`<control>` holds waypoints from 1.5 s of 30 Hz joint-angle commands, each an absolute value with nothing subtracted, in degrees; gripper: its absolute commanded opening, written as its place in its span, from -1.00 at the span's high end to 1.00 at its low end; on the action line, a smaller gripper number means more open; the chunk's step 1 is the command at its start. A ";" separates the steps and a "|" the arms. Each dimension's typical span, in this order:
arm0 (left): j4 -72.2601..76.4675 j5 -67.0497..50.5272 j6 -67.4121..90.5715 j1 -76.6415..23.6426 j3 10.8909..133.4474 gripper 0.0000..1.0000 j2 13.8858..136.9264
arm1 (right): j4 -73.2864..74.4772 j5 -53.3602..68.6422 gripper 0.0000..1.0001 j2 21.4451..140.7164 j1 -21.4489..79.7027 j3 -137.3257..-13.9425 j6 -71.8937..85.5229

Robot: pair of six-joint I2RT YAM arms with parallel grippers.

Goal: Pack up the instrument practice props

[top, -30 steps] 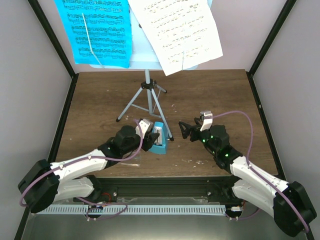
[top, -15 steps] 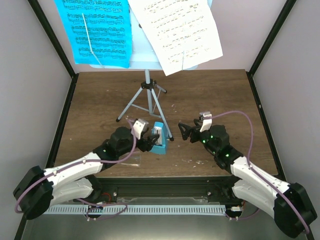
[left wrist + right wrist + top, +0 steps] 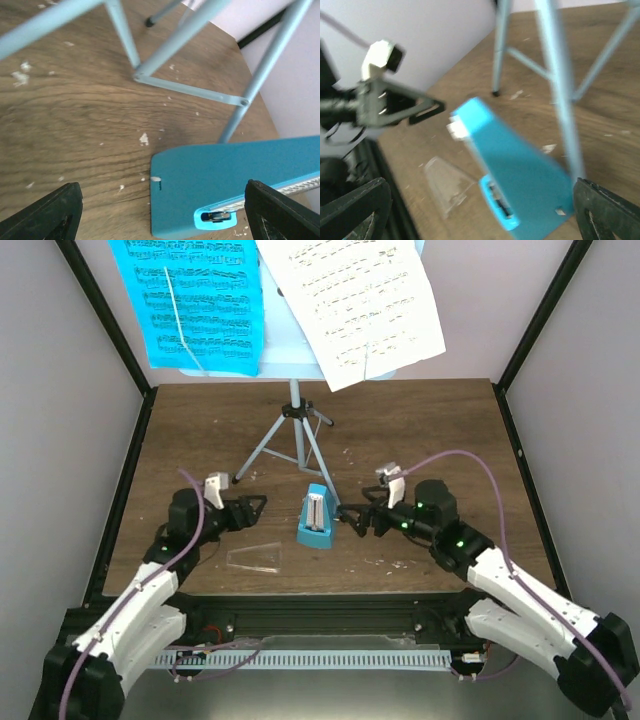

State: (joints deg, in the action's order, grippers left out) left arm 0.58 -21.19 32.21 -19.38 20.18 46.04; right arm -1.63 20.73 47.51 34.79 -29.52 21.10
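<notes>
From above you see the teal metronome [image 3: 315, 518] standing on the table [image 3: 430, 430], just near of the stand [image 3: 295, 435]. It sits between the left claw [image 3: 256, 510] and right claw [image 3: 348, 521], both spread and clear of it. Only this view catches the sheets [image 3: 190, 300]. Your left wrist shows the metronome's side close up. The blurred right wrist shows what looks like a clear cover [image 3: 447, 182] lying flat to its left.

High rear overview of the table [image 3: 430, 430]; two close, low wrist views, opposite sides of one metronome [image 3: 316, 520].
</notes>
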 commanded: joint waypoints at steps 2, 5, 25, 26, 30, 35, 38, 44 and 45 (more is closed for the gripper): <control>-10.69 -27.58 32.99 -8.91 20.51 -0.82 41.33 | 4.61 21.85 -1.00 49.00 45.99 -40.39 18.37; -15.16 -28.74 29.20 -3.10 24.51 -0.83 42.49 | 8.48 26.60 -1.00 54.30 48.36 -48.41 16.36; -30.66 -0.20 9.31 3.88 46.00 -0.98 43.64 | 25.59 17.54 -1.00 101.67 63.59 -79.84 3.21; -30.45 -0.41 9.40 3.87 46.00 -0.99 43.49 | 25.37 17.34 -1.00 103.36 63.96 -80.48 2.71; -30.27 -0.53 9.18 3.78 45.83 -0.98 43.20 | 24.41 16.41 -1.00 109.11 65.04 -83.39 0.12; -30.98 2.14 9.52 3.71 45.76 -0.98 42.83 | 25.26 14.43 -1.00 115.91 65.87 -88.21 -3.43; -31.04 2.28 9.72 3.39 45.75 -0.98 42.87 | 25.52 14.15 -1.00 119.20 66.20 -90.67 -5.96; -30.94 2.12 9.75 2.66 45.65 -0.99 43.11 | 29.42 13.18 -1.00 125.70 67.77 -96.89 -10.57; -30.89 2.07 9.63 2.52 45.63 -0.99 43.15 | 29.66 13.26 -1.00 126.29 67.95 -97.47 -11.01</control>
State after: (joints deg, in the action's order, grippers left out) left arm -31.20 1.45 10.20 2.98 45.43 43.53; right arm 26.61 14.24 123.66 66.39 -92.86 -6.83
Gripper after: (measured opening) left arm 0.993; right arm 0.998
